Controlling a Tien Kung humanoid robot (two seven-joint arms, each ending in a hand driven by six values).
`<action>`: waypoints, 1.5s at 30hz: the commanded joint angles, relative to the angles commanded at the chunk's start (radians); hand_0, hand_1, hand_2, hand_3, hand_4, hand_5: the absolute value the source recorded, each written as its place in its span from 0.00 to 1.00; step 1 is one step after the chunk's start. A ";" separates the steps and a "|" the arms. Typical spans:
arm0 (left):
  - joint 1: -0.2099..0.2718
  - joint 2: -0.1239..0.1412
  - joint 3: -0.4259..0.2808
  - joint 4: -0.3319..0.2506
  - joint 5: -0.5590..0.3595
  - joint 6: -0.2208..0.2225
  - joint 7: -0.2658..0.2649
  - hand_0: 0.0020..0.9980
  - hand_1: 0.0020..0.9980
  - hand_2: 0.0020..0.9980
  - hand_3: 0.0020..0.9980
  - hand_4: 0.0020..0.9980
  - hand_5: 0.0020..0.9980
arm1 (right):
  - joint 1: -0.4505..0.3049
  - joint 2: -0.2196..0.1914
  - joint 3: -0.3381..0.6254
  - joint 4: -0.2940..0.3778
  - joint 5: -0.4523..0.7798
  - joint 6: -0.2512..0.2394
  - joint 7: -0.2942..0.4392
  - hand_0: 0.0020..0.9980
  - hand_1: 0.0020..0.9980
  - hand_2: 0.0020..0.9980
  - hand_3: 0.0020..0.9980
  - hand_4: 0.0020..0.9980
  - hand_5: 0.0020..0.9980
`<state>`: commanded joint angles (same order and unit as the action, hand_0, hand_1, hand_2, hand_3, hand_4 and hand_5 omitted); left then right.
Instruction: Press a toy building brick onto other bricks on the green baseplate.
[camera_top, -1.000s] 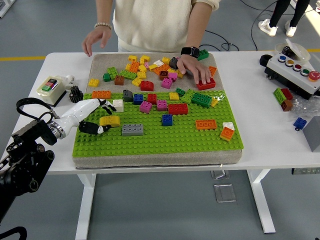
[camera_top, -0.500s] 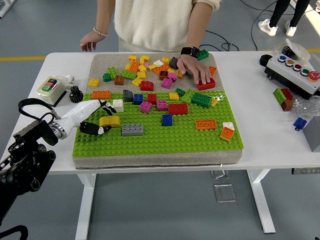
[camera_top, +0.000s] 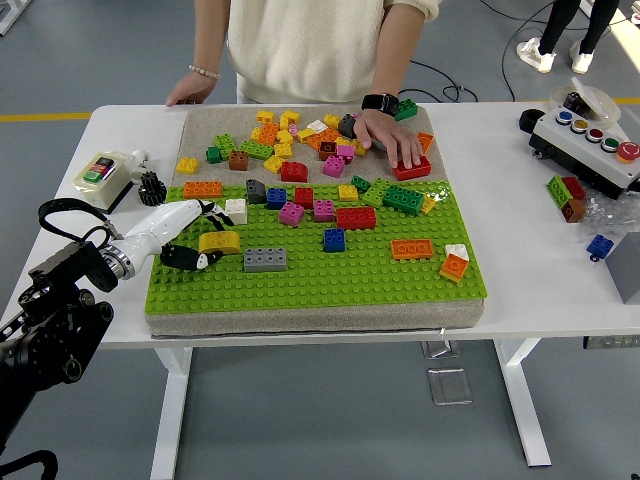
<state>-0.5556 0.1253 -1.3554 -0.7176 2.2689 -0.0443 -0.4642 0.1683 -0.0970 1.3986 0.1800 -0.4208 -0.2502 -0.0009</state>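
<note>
Left hand (camera_top: 190, 238): your white-shelled hand lies low over the green baseplate's (camera_top: 300, 285) left edge, fingers parted round the yellow brick (camera_top: 219, 241) | target: grey brick (camera_top: 265, 260) sits just beside it, likely the seat | person's hand (camera_top: 392, 138) steadies a red brick (camera_top: 412, 168) at the far side | right hand unseen

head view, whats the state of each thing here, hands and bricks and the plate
left hand: part-open around the yellow brick, low over the green baseplate
grey brick: seated flat on the baseplate, beside the yellow brick
person's hand: resting on a red brick
person's other hand: on the table's far edge
loose bricks: scattered beyond the baseplate
</note>
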 joint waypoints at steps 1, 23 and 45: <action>0.000 0.000 0.000 0.000 0.000 0.001 0.000 0.76 0.70 0.58 0.59 0.61 0.00 | 0.000 0.000 0.000 0.000 0.000 0.000 0.000 0.74 0.65 0.71 0.59 0.91 0.50; 0.006 0.002 -0.007 -0.028 0.000 -0.001 -0.004 0.69 0.62 0.56 0.54 0.50 0.00 | -0.001 0.001 -0.001 0.000 0.003 -0.002 0.002 0.74 0.66 0.71 0.59 0.91 0.50; 0.081 0.015 0.002 -0.240 0.000 -0.036 0.014 0.68 0.62 0.56 0.54 0.48 0.00 | -0.007 0.001 -0.003 0.000 0.001 -0.003 0.007 0.74 0.66 0.71 0.59 0.91 0.50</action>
<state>-0.4741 0.1401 -1.3532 -0.9579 2.2689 -0.0798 -0.4500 0.1615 -0.0956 1.3959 0.1800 -0.4199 -0.2531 0.0060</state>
